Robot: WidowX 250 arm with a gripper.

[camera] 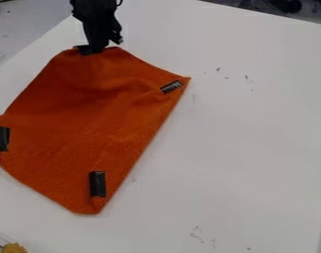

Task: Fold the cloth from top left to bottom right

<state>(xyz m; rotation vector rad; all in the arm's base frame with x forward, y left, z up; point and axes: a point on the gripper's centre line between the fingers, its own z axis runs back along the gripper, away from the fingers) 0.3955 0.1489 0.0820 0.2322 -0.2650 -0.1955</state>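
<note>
At the upper left, the black gripper (97, 48) hangs over the white table, shut on the top corner of the orange cloth (90, 123). That corner looks raised, with soft creases running down from it toward the middle. Below, the cloth lies spread out, its lower end pointing toward the bottom of the view. Dark tape patches mark its corners: a left one (0, 139), a lower one (97, 184) and a right one (171, 87). Dark material also shows right at the fingertips.
The white table (242, 133) extends to the right of the cloth and bears a few small dark marks. A yellowish object (14, 248) sits at the bottom left corner. Dark items lie beyond the table's far edge at the top right.
</note>
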